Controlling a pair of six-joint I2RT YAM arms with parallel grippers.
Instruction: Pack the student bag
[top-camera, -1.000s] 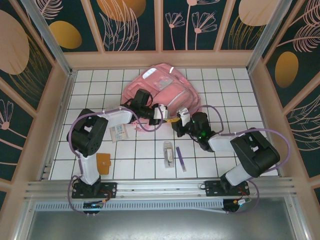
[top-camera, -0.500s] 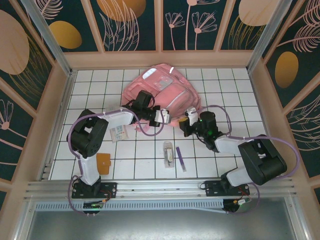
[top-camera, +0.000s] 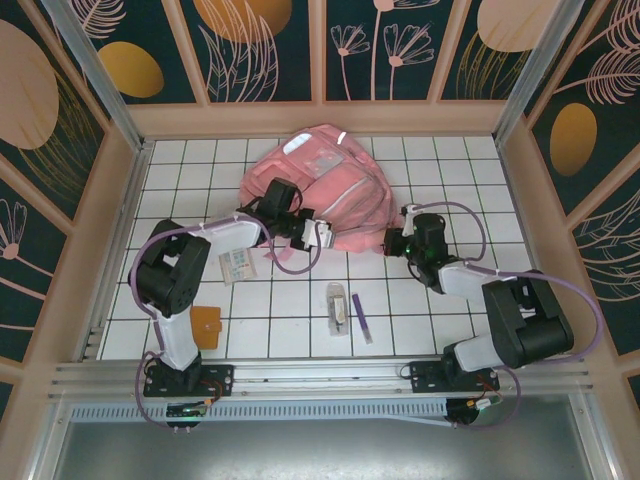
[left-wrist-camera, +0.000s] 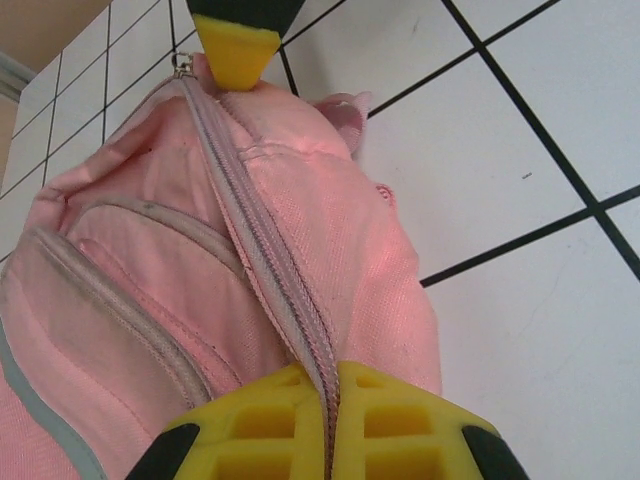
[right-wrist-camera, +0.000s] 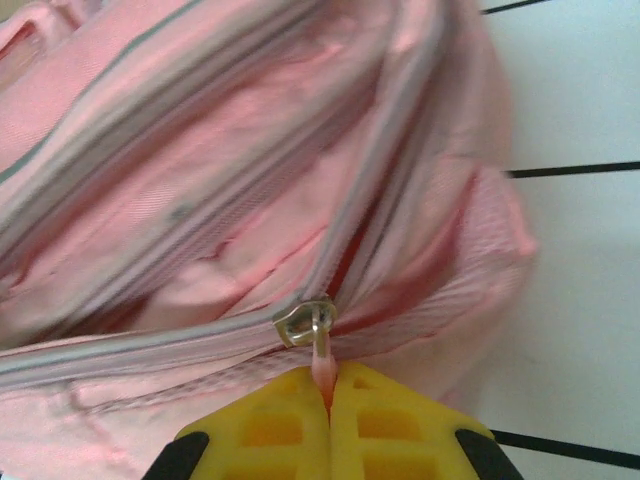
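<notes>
The student bag (top-camera: 340, 190) blocks the rear middle, a purple pen (top-camera: 361, 318) the near middle; rear corner tiles (top-camera: 470, 160) lie open.

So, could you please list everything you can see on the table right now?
backpack: one, pink, far middle of the table.
zip pull: one, pink tab, on the backpack's right side.
card packet: one, pale, beside the left arm.
wallet: one, orange-brown, near left.
clear packet: one, transparent, near middle.
pen: one, purple, just right of the clear packet.
left end effector: one, yellow pads, shut on the backpack's zip seam.
right end effector: one, yellow pads, shut on the zip pull.
</notes>
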